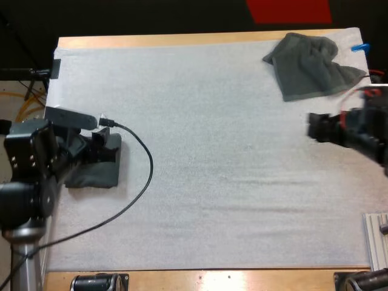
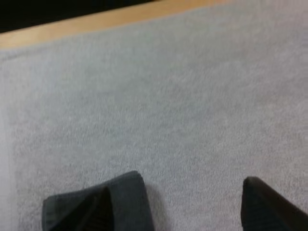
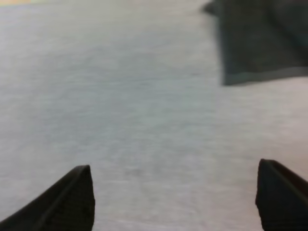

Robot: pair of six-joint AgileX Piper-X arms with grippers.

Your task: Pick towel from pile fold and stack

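High view, pile: crumpled towel (image 1: 309, 66) lies at the far right corner of the mat (image 1: 212, 182).
High view, stack: folded towel (image 1: 97, 173) at the mat's left edge, left gripper (image 1: 100, 145) over it.
High view, right gripper (image 1: 318, 127): at the mat's right edge, near the crumpled towel.
Left wrist view: fingers apart, released; one at the folded towel's corner.
Right wrist view: fingers apart, empty; crumpled towel ahead.
Handling: judged soft, light and limp; pinch a corner or hem.

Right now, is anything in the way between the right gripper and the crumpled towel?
No, nothing I can see. The right gripper is open, close to the crumpled towel but not touching it, and only bare white mat lies between them.
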